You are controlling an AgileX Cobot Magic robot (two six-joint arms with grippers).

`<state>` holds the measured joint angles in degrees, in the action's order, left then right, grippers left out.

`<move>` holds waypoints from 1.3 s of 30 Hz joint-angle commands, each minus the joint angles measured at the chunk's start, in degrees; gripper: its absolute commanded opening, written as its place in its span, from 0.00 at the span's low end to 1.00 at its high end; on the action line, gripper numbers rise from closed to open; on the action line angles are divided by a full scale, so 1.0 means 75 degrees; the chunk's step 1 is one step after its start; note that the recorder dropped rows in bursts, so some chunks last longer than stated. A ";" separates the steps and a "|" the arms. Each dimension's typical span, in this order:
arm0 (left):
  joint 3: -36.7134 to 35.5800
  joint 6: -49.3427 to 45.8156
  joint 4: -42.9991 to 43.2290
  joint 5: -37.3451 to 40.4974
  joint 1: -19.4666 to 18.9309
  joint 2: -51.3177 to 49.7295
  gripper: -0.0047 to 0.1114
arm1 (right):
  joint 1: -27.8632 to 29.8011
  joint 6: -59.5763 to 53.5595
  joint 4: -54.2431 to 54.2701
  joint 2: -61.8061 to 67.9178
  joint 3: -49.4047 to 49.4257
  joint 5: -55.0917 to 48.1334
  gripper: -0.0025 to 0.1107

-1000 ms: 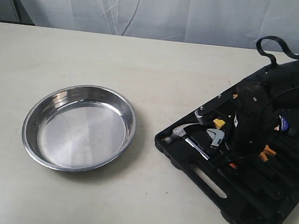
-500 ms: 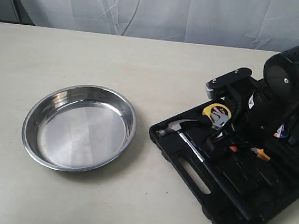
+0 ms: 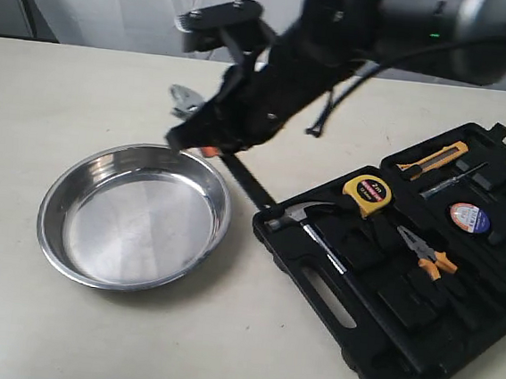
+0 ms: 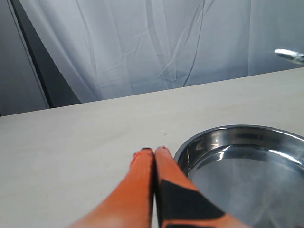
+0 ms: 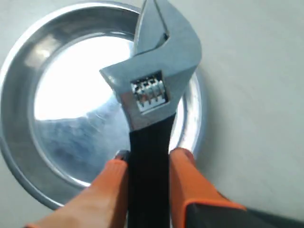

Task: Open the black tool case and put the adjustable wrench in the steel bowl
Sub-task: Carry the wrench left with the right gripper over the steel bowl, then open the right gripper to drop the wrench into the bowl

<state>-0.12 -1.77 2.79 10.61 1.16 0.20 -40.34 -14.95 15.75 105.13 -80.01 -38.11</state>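
The steel bowl (image 3: 133, 223) sits on the table at the left, with nothing in it. My right gripper (image 3: 199, 140) reaches across from the right and hangs above the bowl's far right rim. It is shut on the black handle of the adjustable wrench (image 3: 183, 100), whose silver head sticks out beyond the fingers. In the right wrist view the wrench (image 5: 152, 90) is clamped in the right gripper (image 5: 148, 159) over the bowl (image 5: 71, 95). The black tool case (image 3: 381, 345) lies open at the right. My left gripper (image 4: 154, 151) is shut on nothing, raised above the table near the bowl.
The open case holds a claw hammer (image 3: 309, 217), a yellow tape measure (image 3: 367, 190), orange-handled pliers (image 3: 422, 246) and an orange utility knife (image 3: 431, 159). A grey curtain hangs behind the table. The left arm does not show in the exterior view.
The right gripper has lifted the wrench out of the case and swung left and up with it, from over the case to above the bowl's rim. The case's tools are now uncovered.
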 commanded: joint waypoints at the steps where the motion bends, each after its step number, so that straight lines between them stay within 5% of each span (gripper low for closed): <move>1: 0.0016 0.0007 -0.0012 -0.0025 0.0008 -0.0027 0.04 | -0.0562 -0.0423 0.0523 0.1420 -0.1677 -0.0449 0.01; 8: 0.0016 0.0007 -0.0012 -0.0025 0.0008 -0.0027 0.04 | -0.0807 -0.0374 0.0581 0.3021 -0.3061 -0.1052 0.01; 26: 0.0016 0.0007 -0.0012 -0.0025 0.0008 -0.0027 0.04 | -0.0807 -0.0207 0.0521 0.3787 -0.3074 -0.0152 0.02; 28: 0.0016 0.0007 -0.0012 -0.0025 0.0008 -0.0027 0.04 | -0.0807 -0.0207 0.0521 0.3855 -0.3074 -0.0167 0.07; 34: 0.0016 0.0007 -0.0012 -0.0025 0.0008 -0.0027 0.04 | -0.0807 -0.0183 0.0532 0.3835 -0.3074 -0.0357 0.44; 36: 0.0016 0.0007 -0.0012 -0.0025 0.0008 -0.0027 0.04 | -0.0807 -0.0183 0.0457 0.3735 -0.3074 -0.0584 0.42; 39: 0.0016 0.0007 -0.0012 -0.0025 0.0008 -0.0027 0.04 | -0.0807 -0.0183 0.0173 0.3453 -0.3074 -0.1018 0.22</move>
<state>-0.12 -1.77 2.79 10.61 1.16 0.20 -46.51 -16.29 19.15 133.64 -102.73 -43.04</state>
